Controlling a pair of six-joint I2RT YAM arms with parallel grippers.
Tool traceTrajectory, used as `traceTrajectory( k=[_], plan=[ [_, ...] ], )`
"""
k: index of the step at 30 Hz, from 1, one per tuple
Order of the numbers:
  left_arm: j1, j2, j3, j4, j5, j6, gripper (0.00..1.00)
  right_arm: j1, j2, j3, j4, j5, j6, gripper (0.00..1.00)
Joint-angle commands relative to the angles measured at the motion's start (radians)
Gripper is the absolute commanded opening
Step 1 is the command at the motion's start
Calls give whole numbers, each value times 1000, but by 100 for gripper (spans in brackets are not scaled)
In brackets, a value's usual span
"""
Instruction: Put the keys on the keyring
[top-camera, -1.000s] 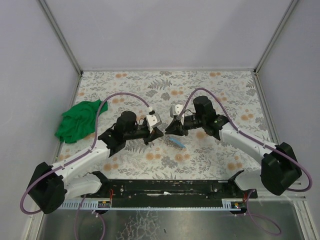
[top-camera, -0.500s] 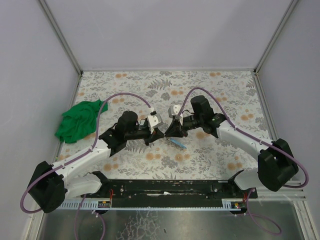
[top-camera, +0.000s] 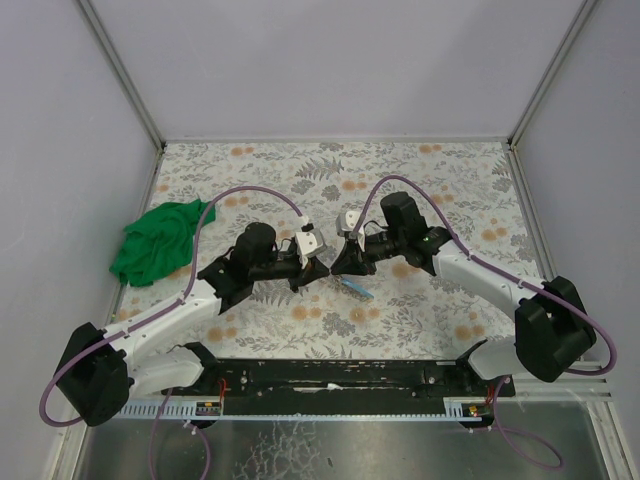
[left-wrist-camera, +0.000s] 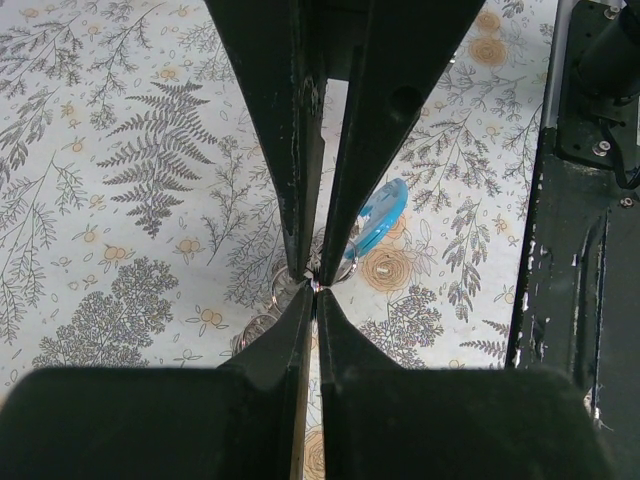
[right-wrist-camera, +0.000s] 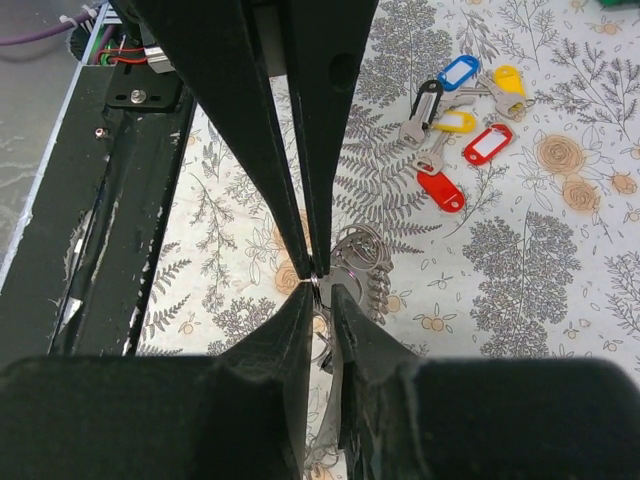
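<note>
My left gripper (top-camera: 322, 268) and right gripper (top-camera: 334, 267) meet tip to tip above the table's middle. Both are shut on the thin metal wire of the keyring (right-wrist-camera: 318, 291), which glints at the left gripper's (left-wrist-camera: 315, 290) tips. Its metal coils (right-wrist-camera: 357, 250) hang just beyond the right gripper (right-wrist-camera: 320, 292). Its light-blue arc (left-wrist-camera: 382, 214) lies below, also seen from above (top-camera: 353, 286). The keys (right-wrist-camera: 458, 125) lie loose on the table in a cluster with blue, yellow, red and black tags. They are hidden in the top view.
A green cloth (top-camera: 155, 243) lies at the table's left edge. The black base rail (top-camera: 340, 375) runs along the near edge and shows in both wrist views (left-wrist-camera: 570, 300) (right-wrist-camera: 110, 200). Purple cables (top-camera: 250, 190) arch over both arms.
The right gripper has shifted slightly left, closing up against the left gripper's tips. The left arm has barely moved.
</note>
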Motion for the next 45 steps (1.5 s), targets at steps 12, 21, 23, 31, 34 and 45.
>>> traceTrajectory(
  k=[12, 21, 23, 31, 34, 45],
  plan=[
    [-19, -27, 27, 49, 3, -13, 4, 0, 20, 61, -13, -19, 63, 0],
    [-18, -178, -176, 361, -201, -241, 36, 0, -84, -140, 425, 73, 373, 0],
    [-18, -226, -254, 477, -228, -316, 38, 0, -102, -186, 533, 99, 436, 0],
    [-16, -309, -526, 897, -293, -581, 39, 0, -141, -383, 1030, 207, 700, 0],
    [-17, -267, -570, 1031, -286, -634, 38, 0, -124, -448, 1233, 253, 801, 0],
    [-16, -96, -515, 1157, -301, -670, 28, 1, -24, -501, 1513, 243, 946, 0]
  ],
)
